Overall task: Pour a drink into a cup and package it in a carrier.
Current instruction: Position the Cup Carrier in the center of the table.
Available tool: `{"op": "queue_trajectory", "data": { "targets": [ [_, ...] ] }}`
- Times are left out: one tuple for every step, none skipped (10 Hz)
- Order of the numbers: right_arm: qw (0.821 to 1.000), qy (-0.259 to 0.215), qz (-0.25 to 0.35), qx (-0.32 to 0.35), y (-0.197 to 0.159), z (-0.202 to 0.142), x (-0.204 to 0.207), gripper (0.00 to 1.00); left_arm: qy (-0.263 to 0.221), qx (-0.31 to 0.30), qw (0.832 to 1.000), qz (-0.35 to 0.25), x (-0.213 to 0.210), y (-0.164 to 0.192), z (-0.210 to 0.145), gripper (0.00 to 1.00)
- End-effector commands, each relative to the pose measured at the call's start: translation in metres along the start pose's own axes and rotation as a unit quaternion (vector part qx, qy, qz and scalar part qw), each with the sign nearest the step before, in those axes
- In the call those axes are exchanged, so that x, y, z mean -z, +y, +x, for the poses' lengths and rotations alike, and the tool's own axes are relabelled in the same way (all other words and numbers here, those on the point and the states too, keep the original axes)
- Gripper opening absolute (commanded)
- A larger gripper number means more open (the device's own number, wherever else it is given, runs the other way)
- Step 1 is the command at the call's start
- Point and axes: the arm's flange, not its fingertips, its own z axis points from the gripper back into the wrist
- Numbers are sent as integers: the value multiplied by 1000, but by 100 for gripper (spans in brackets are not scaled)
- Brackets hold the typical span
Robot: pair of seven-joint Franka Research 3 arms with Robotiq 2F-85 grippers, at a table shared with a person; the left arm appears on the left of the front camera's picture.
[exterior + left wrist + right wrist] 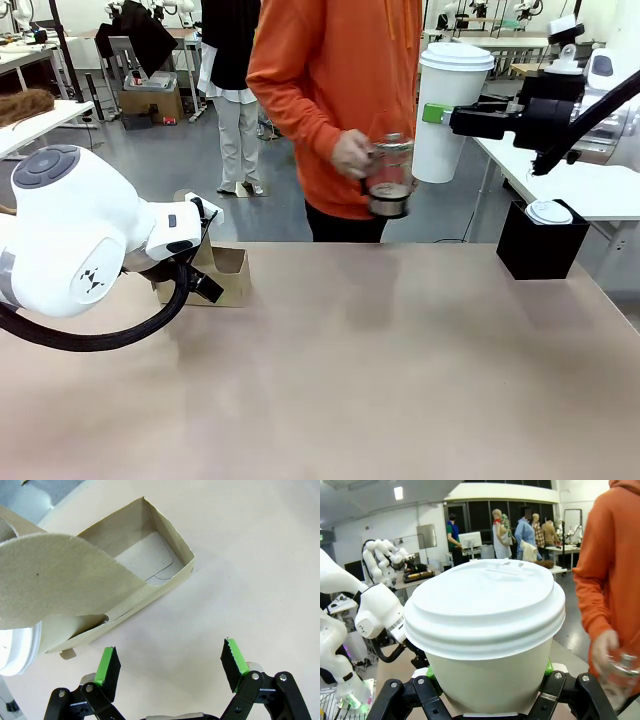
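So your right gripper (487, 674) is clamped around the cup (452, 115). It's the tall white one with a white lid (482, 597) on it. The gripper has it up in the air at about 2 o'clock in the front view, well above the table (350, 380), and you can see a green pad hugging each side of it in the wrist view.

Your left gripper (171, 662) has its jaws spread wide with nothing between them. It's sitting over bare table just beside the carrier (150, 555), which lies at roughly 11 o'clock from the fingers. In the front view the carrier (225, 275) is on the table over at 9 o'clock, partly tucked behind the left arm. The near pocket looks empty from the wrist cam.

The drink (388, 193) is an amber-brown bit at the bottom of a clear glass jar (388, 172). The person's hand (350, 152) holds it at about 12 o'clock, past the far edge of the table and just left of the cup, not touching it.

At 3 o'clock there's a black box (540, 248) with a short lidded cup (550, 212) poking out the top.
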Motion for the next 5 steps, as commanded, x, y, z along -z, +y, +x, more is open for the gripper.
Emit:
{"op": "queue_trajectory", "data": {
  "targets": [
    [1000,-6,2,-1,-1,4,2,80,0,0,1000,0,0,0,0,100],
    [1000,-6,2,-1,-1,4,2,80,0,0,1000,0,0,0,0,100],
    [1000,-6,2,-1,-1,4,2,80,0,0,1000,0,0,0,0,100],
    [1000,-6,2,-1,-1,4,2,80,9,-17,999,29,-15,5,6,100],
    [1000,-6,2,-1,-1,4,2,80,7,-38,999,28,-32,8,14,100]
  ]
}}
